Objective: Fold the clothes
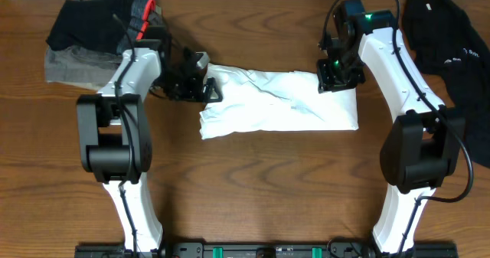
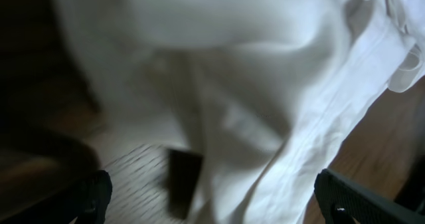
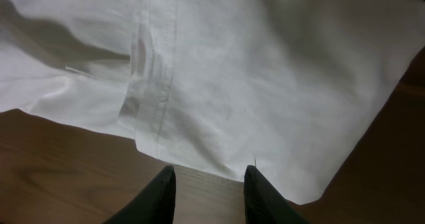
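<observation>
While the white T-shirt (image 1: pixel 279 105) lies folded into a long, rumpled band across the middle of the wooden table (image 1: pixel 253 189), the left arm reaches in over its left edge and the right arm over its far edge, one at each end. The left gripper (image 1: pixel 208 89) sits at the shirt's upper left corner. In the left wrist view its two dark fingers stand wide apart at the bottom corners of the frame, with creased white cloth and a stitched hem spread between and ahead of them. It is open and grips nothing. The right gripper (image 1: pixel 338 82) hovers at the shirt's upper right corner. Seen from the right wrist, its fingers are parted by a narrow gap showing bare wood, and the shirt's hemmed edge lies right at their tips. No cloth is caught between them, so the jaws are loose rather than clamped. A heap of dark clothes (image 1: pixel 92 28) rests at the far left corner of the table, and a black garment (image 1: pixel 452 36) is spread at the far right.
</observation>
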Controlling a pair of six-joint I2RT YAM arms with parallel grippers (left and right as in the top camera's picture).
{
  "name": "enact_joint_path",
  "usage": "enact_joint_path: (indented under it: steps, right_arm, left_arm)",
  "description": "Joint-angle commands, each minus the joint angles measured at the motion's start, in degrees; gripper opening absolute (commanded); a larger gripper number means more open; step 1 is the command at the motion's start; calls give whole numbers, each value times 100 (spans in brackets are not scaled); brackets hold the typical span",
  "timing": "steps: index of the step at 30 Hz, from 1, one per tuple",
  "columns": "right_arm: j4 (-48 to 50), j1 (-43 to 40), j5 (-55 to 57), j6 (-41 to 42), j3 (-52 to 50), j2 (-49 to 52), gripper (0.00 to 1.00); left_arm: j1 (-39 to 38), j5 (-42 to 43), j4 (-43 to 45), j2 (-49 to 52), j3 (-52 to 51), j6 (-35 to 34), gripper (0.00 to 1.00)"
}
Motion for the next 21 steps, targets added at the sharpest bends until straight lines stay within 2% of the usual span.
enact_joint_path:
  steps: [1,5,10,21]
  right_arm:
    - [-13,-11,28,31,111,-197,32]
    - [-31,-11,28,28,111,-197,32]
    - [-87,-11,28,-13,111,-197,32]
    - [-9,-11,50,-11,111,-197,35]
  left_arm:
    - [-229,96,96,96,-24,114,98]
    - [-422,17,229,98,-24,103,98]
    - [-417,-719,468,98,-24,-348,98]
    - [-317,-1641,564,98,-24,-581,100]
